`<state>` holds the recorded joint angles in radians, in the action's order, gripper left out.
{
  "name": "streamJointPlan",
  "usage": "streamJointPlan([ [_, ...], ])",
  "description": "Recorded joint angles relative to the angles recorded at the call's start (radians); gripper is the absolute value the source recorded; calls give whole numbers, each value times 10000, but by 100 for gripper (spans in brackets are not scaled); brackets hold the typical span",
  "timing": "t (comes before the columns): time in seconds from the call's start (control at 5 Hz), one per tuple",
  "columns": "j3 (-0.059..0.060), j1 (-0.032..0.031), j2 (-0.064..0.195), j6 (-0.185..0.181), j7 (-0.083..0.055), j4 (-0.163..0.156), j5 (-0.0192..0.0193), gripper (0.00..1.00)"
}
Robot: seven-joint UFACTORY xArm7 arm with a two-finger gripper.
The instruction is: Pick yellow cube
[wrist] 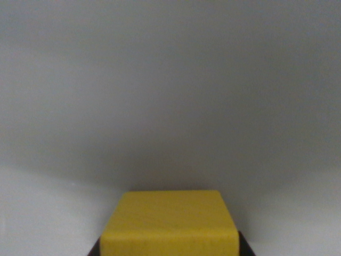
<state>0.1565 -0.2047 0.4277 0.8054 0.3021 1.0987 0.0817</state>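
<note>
Wrist view, single frame. Yellow cube (169, 224), matte and apparently wooden with faint grain, at the bottom centre of the picture, cut off by the lower edge. Top face visible as a trapezoid, narrower at the far edge and wider at the near edge; a strip of the near vertical face visible below it. No label, brand mark or writing legible on any visible face. Edges squared to the view: far edge running left to right, side edges running near to far. No long axis discernible, the visible faces suggesting equal sides.

Dark gripper (169, 250) seen only as two small black wedges at the bottom corners of the cube, one just beside its left side and one just beside its right side, each touching or nearly touching the yellow surface. Cube therefore between the two fingers. Actual contact and degree of closure impossible to judge from so little of the fingers; cannot tell whether clamped on the cube or merely standing around it.

Plain pale grey surface (170, 96) filling the rest of the frame, smooth and unmarked, darker in a broad soft shadow around and beyond the cube, lighter toward the lower left and lower right. Focus soft throughout.
</note>
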Motion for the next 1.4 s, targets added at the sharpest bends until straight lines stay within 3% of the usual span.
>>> streamJointPlan([
  [1.2,16,8,-176,547,-25,374,-40,100],
  [1.4,24,12,-267,830,-38,567,-61,100],
])
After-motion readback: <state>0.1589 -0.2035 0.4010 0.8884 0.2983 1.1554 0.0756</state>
